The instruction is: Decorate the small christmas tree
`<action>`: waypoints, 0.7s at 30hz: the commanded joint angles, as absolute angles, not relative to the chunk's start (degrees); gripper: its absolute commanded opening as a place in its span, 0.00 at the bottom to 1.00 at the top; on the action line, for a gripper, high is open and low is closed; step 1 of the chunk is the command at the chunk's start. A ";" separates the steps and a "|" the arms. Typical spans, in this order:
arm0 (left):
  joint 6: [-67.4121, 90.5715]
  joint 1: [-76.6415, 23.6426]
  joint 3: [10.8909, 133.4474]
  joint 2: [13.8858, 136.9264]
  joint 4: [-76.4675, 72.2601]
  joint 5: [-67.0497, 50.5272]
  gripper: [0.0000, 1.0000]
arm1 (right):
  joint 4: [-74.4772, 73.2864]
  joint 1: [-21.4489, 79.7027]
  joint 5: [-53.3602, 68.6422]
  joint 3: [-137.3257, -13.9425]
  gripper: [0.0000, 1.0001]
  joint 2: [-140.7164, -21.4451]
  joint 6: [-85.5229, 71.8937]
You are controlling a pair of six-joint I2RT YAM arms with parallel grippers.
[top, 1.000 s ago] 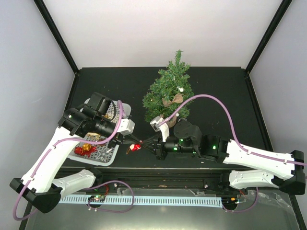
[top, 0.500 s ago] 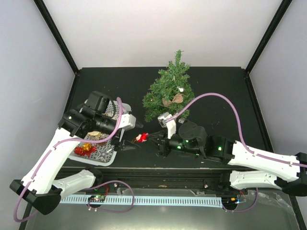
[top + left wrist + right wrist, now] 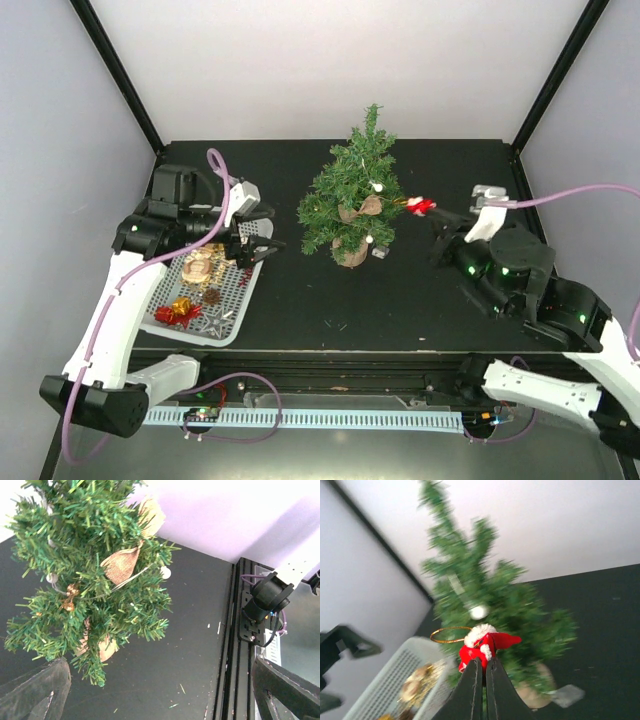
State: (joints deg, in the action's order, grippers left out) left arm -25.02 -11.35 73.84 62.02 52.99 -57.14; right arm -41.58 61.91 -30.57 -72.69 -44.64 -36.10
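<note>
Black table (image 3: 420,290): right hand (image 3: 434,210) pinches red ornament (image 3: 420,206) beside small christmas tree (image 3: 350,195); left hand (image 3: 262,232) spread by tray (image 3: 228,305).

Overhead looking down, both wrist cameras facing tree (image 3: 352,205), right perhaps nearer

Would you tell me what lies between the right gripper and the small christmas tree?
The red ornament that the right gripper holds; the top view shows it.

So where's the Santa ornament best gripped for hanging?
Grip the Santa ornament by its red body, coming from the side opposite the gold loop, as the right gripper does: the loop then sticks out free toward the small christmas tree.
</note>
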 commanded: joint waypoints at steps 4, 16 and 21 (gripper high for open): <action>-22.54 -10.72 78.87 67.82 51.85 -53.88 0.99 | -45.00 37.17 -13.89 -72.76 0.01 -48.32 -32.56; -20.06 -10.22 83.79 76.19 46.02 -47.19 0.99 | -33.00 21.63 8.24 -75.64 0.01 -59.80 -33.31; -20.97 -9.97 85.82 78.90 47.89 -47.77 0.99 | -33.79 21.71 10.54 -79.52 0.01 -63.68 -31.69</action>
State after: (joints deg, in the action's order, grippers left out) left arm -21.37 -10.52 82.30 77.47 48.36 -48.05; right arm -36.12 21.96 5.96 -75.83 -62.46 -33.65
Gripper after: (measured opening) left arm 0.990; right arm 0.012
